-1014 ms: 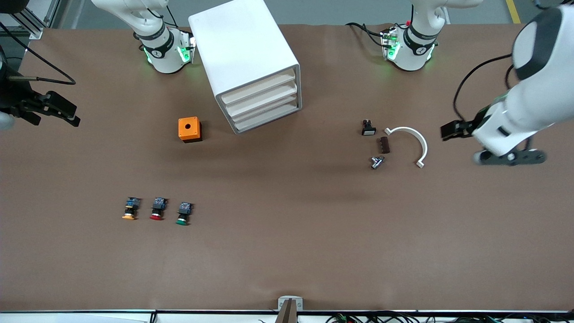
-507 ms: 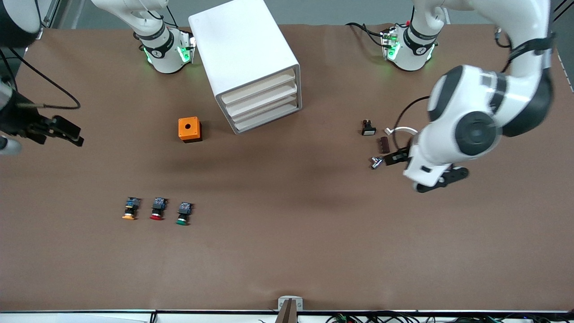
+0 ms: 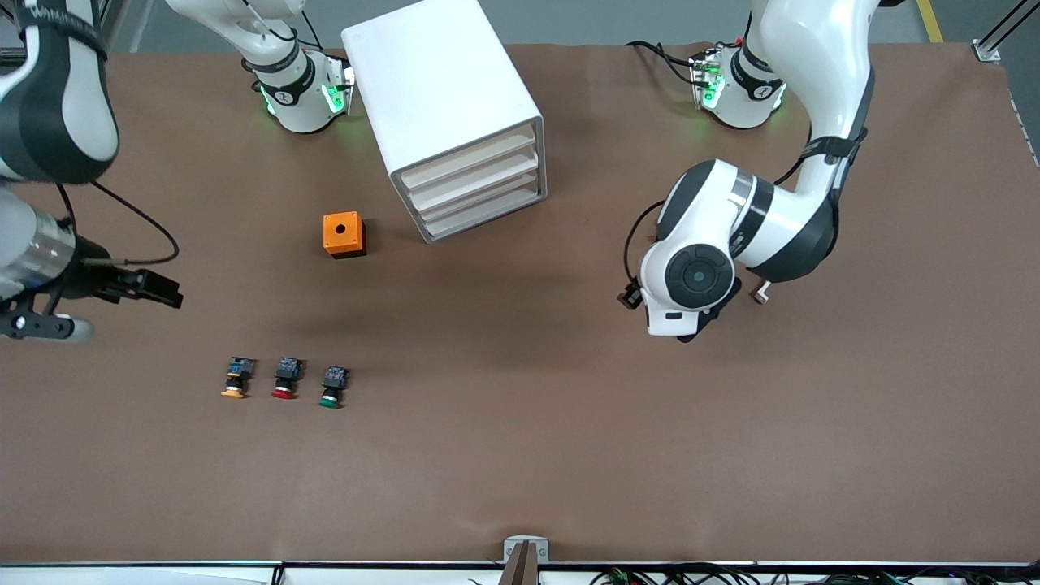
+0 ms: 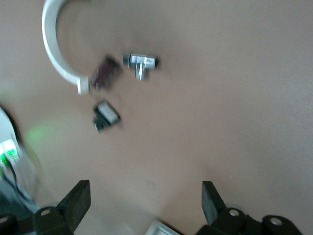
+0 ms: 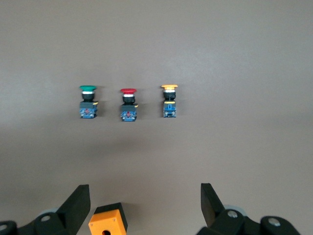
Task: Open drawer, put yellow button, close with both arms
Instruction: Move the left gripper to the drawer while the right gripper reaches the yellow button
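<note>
I am swinging my left arm in toward the cabinet (image 3: 451, 114) and my right toward the buttons. The drawer (image 3: 471, 160) is shut. The yellow button (image 3: 235, 379) is lying nearer the camera. Left gripper (image 4: 146, 200) and right gripper (image 5: 144, 200) are wide open, holding nothing.

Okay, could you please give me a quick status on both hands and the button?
Left hand open over small parts. Right hand open, above table beside orange cube. Yellow button untouched; drawer shut. Nothing blocking.
</note>
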Robot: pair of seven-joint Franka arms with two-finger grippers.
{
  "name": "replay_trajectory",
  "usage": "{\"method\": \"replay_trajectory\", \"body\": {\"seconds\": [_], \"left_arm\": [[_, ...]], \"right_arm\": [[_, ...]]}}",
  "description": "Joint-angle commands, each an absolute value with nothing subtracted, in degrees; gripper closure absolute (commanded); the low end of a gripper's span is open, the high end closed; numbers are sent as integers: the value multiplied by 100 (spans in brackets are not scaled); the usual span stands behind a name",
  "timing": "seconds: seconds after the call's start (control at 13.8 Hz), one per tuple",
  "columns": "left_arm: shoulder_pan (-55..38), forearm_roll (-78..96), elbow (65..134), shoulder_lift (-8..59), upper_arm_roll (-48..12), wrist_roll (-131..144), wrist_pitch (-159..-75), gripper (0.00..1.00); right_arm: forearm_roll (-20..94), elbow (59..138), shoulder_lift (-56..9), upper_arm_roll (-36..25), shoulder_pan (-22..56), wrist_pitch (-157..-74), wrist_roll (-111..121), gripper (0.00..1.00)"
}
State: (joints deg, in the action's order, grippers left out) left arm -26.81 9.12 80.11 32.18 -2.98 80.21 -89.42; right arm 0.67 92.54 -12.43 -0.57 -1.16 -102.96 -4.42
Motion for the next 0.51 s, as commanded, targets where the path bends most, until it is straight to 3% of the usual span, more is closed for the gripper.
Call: {"method": "replay_trajectory", "body": {"seconds": [0.0,0.43], "left_arm": [[-2891,1501,7849,3322,-290,9242,-8921,0],[-3041,4102,7858,3857,-273,11914,-8921,0]], "right_arm": [[44,9228,-1677,9,-316,-10554,-439,0],[44,9237,-2556,9,-440,-11143,-431,0]]}}
